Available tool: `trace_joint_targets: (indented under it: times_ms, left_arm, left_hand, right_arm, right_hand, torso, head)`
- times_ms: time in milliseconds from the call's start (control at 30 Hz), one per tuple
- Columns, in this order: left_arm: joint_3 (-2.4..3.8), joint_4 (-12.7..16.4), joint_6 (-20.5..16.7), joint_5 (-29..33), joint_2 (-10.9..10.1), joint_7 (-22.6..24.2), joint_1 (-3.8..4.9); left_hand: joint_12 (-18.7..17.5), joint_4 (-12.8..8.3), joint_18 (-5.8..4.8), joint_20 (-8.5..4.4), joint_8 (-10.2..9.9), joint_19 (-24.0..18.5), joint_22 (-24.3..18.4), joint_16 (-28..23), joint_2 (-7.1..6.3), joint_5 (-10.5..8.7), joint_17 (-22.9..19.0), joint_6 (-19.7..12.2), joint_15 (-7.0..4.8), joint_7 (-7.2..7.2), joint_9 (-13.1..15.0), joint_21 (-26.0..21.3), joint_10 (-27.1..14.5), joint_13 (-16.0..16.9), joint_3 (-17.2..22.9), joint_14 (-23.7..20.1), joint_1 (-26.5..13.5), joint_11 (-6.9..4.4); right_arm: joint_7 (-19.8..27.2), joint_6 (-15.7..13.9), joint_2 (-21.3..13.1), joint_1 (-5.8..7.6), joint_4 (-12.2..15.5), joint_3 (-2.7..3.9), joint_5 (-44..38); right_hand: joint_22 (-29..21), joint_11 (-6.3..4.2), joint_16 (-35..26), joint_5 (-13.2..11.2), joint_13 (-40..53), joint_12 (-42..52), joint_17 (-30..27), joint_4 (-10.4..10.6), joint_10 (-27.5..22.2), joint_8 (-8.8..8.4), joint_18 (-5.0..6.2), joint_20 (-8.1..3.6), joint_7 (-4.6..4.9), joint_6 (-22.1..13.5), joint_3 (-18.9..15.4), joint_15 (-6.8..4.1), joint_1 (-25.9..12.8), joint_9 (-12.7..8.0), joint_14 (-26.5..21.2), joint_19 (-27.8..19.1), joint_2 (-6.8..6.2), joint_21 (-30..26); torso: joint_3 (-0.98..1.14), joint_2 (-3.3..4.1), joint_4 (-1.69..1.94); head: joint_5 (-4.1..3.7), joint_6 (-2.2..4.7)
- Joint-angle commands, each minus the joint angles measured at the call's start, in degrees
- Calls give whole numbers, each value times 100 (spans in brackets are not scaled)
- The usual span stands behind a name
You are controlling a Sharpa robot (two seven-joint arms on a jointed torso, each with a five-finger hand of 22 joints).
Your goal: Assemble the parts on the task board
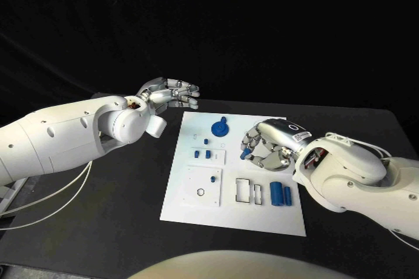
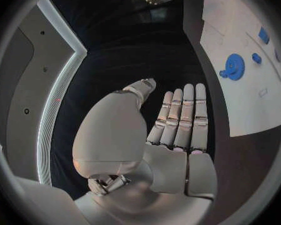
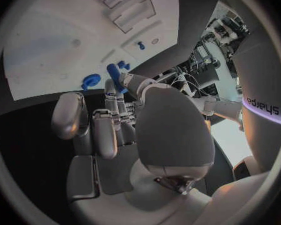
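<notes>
The white task board lies at the frame's centre, printed with dark outlines; the left hand, fingers straight and empty, hovers off its upper-left corner; the right hand over its right side pinches a small blue part; a round blue disc sits near the top.
</notes>
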Motion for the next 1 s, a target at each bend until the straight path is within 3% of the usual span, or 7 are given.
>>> trace_joint_targets:
  times_ms: [33,333,467,600,767,1000]
  left_arm:
    - [1,-3,112,-10,23,45,5]
    - [-1,-25,116,-8,52,42,4]
    - [-1,-12,97,-8,48,30,5]
    - [-2,-4,81,-8,32,21,6]
    - [-2,5,72,-7,19,14,6]
    - [-3,-1,71,-7,9,10,7]
  left_hand:
    - [34,2,23,17,-1,19,-5,-32,14,13,8,-56,16,41,6,-23,-35,6,-39,-15,-39,-10]
    - [34,2,23,17,-1,19,-5,-32,14,13,8,-56,16,41,6,-23,-35,6,-39,-15,-39,-10]
    - [34,2,23,17,-1,19,-5,-32,14,13,8,-56,16,41,6,-23,-35,6,-39,-15,-39,-10]
    - [38,7,23,18,0,19,-10,-33,19,17,10,-59,17,41,7,-27,-41,6,-45,-17,-43,-9]
    - [41,8,23,18,1,20,-13,-34,19,19,11,-59,17,40,7,-29,-43,6,-48,-18,-43,-9]
    - [41,8,23,18,1,20,-13,-34,19,19,11,-59,17,40,7,-29,-43,6,-48,-18,-43,-9]
  right_arm:
    - [8,-40,158,-25,74,-1,166]
    - [153,-82,885,-301,-23,-21,-40]
    - [215,-76,1132,-461,-178,-47,-80]
    - [269,-74,1280,-628,-356,-65,-110]
    - [348,-61,1443,-871,-637,-82,-131]
    - [401,-24,1548,-1027,-806,-88,-133]
  right_hand:
    - [333,4,16,-21,5,-21,-3,-11,36,17,23,-43,-16,44,44,-33,-1,108,250,3,51,34]
    - [326,-2,12,-3,8,-35,-16,-45,43,31,29,-50,-17,34,79,-40,13,132,248,-5,65,8]
    - [326,-2,12,-3,8,-35,-16,-45,43,31,29,-50,-17,34,79,-40,13,132,248,-5,65,8]
    - [328,-1,11,0,8,-38,-18,-50,43,32,28,-51,-16,31,83,-40,14,135,248,-4,66,12]
    - [329,1,14,7,8,-45,-12,-60,41,33,28,-52,-12,21,92,-41,13,142,249,-4,67,11]
    - [328,3,12,16,8,-51,-16,-71,39,35,28,-53,-9,13,99,-40,12,148,248,-6,66,5]
  torso:
    - [3,7,-2]
    - [1,16,12]
    - [-15,18,9]
    - [-5,18,-8]
    - [-2,11,1]
    - [7,12,4]
  head:
    - [33,-13]
    - [85,-39]
    - [116,-41]
    - [164,-49]
    - [193,-62]
    - [230,-81]
